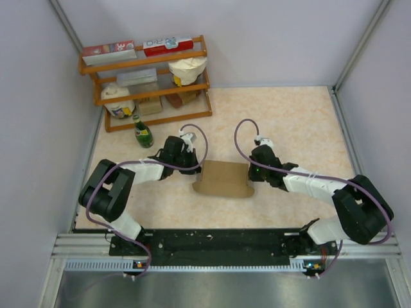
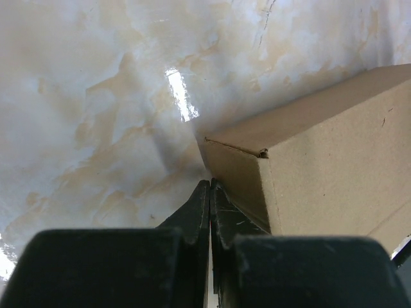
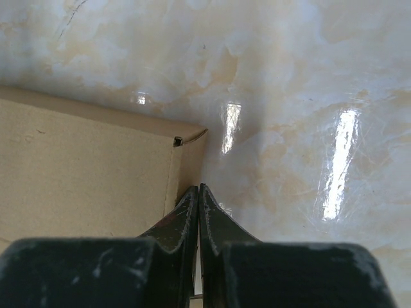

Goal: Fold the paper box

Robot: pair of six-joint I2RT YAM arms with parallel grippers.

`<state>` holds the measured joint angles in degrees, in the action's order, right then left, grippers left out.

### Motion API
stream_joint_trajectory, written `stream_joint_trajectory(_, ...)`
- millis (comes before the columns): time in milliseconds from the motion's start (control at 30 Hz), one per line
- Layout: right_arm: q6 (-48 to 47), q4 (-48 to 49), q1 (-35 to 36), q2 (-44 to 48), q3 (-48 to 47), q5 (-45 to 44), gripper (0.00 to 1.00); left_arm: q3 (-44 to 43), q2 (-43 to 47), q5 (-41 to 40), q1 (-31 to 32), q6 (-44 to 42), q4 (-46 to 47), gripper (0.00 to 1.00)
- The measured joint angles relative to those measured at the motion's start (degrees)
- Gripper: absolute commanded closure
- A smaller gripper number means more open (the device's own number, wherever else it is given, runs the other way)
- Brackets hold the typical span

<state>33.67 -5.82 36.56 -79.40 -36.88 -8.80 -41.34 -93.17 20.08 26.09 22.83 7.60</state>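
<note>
The paper box is plain brown cardboard, standing with its flaps open toward me in the middle of the marble table between both arms. My left gripper is shut with nothing in it, its tips against the box's left end; in the left wrist view the box fills the right side and the gripper touches its near corner. My right gripper is shut and empty at the box's right end. The right wrist view has the box on the left, with the gripper at the foot of its side wall.
A wooden shelf at the back left carries red-and-white printed boxes, a cream paper bag and a white jar. In front of it stands a green bottle. Grey walls close in the table on three sides.
</note>
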Motion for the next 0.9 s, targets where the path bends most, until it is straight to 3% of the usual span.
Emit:
stream_joint_trajectory(233,-0.22,-1.44,-0.22,-1.33,-2.21,-1.14,1.00,-1.16,-0.24,-0.68,0.48,0.02,-1.25,1.00)
stream_joint_trajectory(667,-2.69,-4.39,-2.03,-8.33,-11.52,-4.70,1.00,-12.68,-6.82,-6.67,0.20,-1.31,-5.38,1.00)
stream_joint_trajectory(900,-3.72,-3.48,-5.35,-8.46,-11.85,-3.30,0.74,-10.91,-5.88,-9.81,-0.11,-0.50,-4.76,0.73)
